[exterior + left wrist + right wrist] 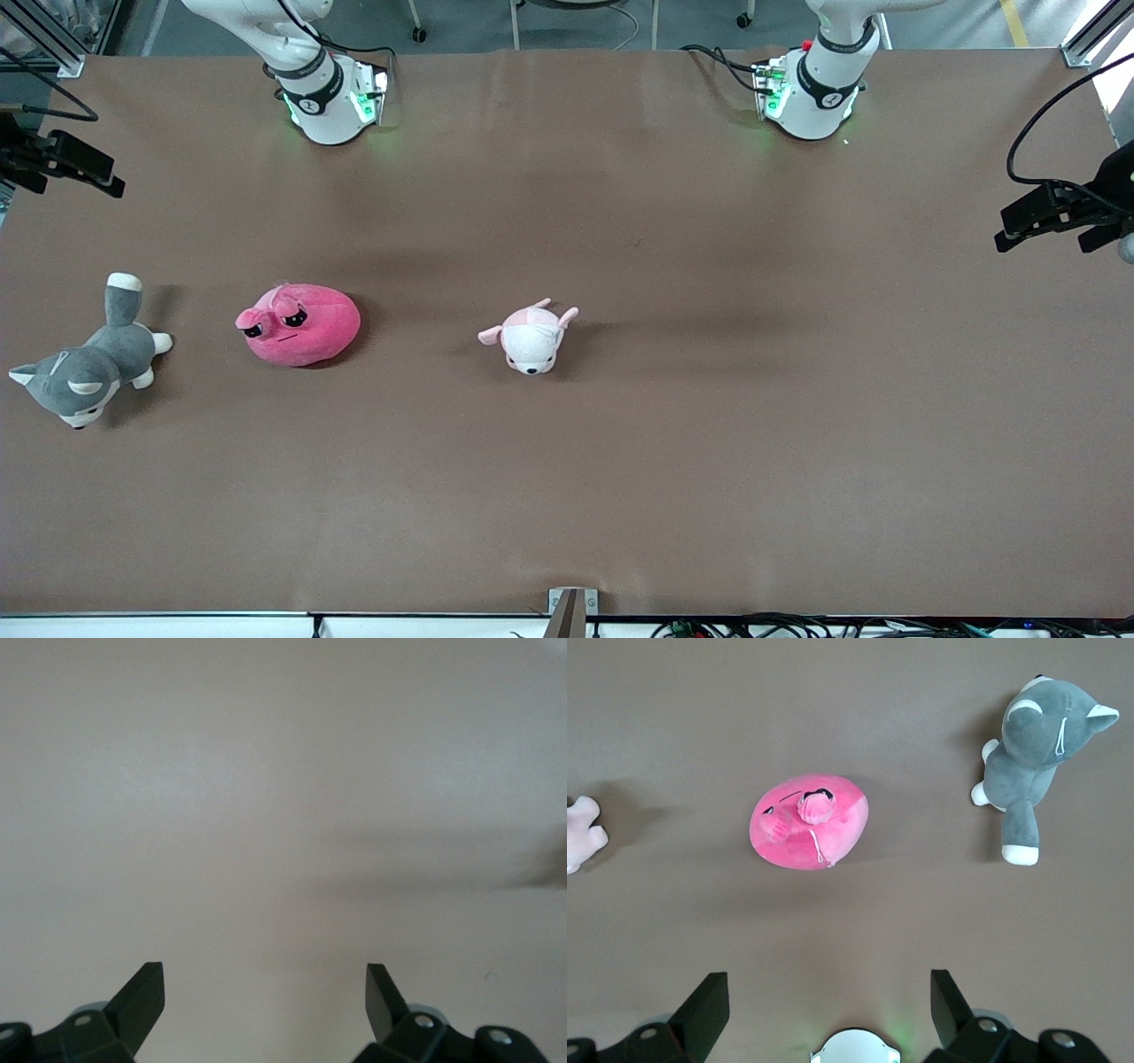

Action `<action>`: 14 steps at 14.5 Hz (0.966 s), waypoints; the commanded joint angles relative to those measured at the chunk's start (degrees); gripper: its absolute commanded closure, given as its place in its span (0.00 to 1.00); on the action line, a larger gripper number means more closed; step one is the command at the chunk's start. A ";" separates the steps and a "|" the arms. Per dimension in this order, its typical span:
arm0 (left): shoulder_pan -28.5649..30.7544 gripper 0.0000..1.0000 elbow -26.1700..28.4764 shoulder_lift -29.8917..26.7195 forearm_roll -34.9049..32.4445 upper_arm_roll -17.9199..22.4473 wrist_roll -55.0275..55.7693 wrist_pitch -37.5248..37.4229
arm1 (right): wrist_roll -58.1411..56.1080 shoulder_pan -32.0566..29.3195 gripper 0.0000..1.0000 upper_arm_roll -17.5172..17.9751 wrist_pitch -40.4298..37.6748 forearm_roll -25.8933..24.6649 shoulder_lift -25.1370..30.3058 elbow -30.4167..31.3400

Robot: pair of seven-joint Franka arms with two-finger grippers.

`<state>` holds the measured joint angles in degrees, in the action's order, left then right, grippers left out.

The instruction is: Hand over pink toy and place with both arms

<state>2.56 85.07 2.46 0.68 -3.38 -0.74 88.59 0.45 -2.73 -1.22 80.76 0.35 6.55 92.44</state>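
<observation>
Toward the right arm's end of the counter (673, 496) lies the pink toy (299, 324), a round bright-pink plush resting flat on the brown surface. It sits between a grey plush cat (89, 368), which lies closer still to that end, and a small pale pink-and-white plush (532, 337) near the middle of the counter; all three are well apart from one another.

Neither arm has hold of anything. The right gripper (828, 1010) hangs high over the counter with its jaws spread wide and nothing between them (its wrist view looks straight down on the pink toy and the cat). The left gripper (264, 1005) is likewise wide open and holds nothing, over bare counter at the left arm's end.

As to progress, the scene fits two readings: the pink toy waiting to be picked up for the handover, or already passed between the arms and set down where it now lies. The task names no resting place, so the pictures cannot settle which, and no handover is under way at this moment.
</observation>
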 commanded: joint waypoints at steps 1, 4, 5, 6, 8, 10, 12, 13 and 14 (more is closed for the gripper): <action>-1.33 0.00 -0.87 -0.09 -1.12 1.00 0.30 -0.52 | 0.52 -0.17 0.00 -0.01 0.11 0.97 3.20 2.48; -3.62 0.00 -0.95 -0.18 -1.03 3.82 0.30 -0.52 | 0.69 -0.43 0.00 -0.18 -0.07 2.73 3.47 2.57; -3.36 0.00 -1.04 -0.18 -1.03 3.65 0.21 -0.52 | 0.69 -0.52 0.00 -0.27 -0.07 2.73 3.47 2.57; -3.35 0.00 -1.13 -0.18 -1.03 3.64 0.21 -0.52 | 0.69 -0.43 0.00 -0.27 0.01 2.73 3.47 2.48; -3.35 0.00 -1.22 -0.18 -0.68 3.64 0.21 -0.52 | 0.43 -0.25 0.00 -0.01 0.10 2.73 3.47 2.48; -3.27 0.00 -1.31 -0.26 -0.59 3.82 -0.57 -0.52 | -0.18 -0.08 0.00 0.08 0.37 1.94 3.38 2.39; -3.27 0.00 -1.39 -0.79 -0.85 3.73 -0.67 -0.43 | -0.27 0.01 0.00 0.43 0.11 1.07 3.38 2.22; -3.27 0.00 -1.39 -1.05 -0.94 3.64 -0.67 -0.52 | -0.27 0.10 0.00 0.43 -0.16 0.71 3.38 2.22; -3.35 0.00 -1.39 -1.06 -0.94 3.56 -0.58 -0.52 | -0.36 0.10 0.00 0.43 -0.33 0.71 3.47 2.22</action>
<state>-0.11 84.02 2.22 0.68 -0.14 -0.86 88.58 0.47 -2.74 -1.08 80.30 1.86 8.36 92.99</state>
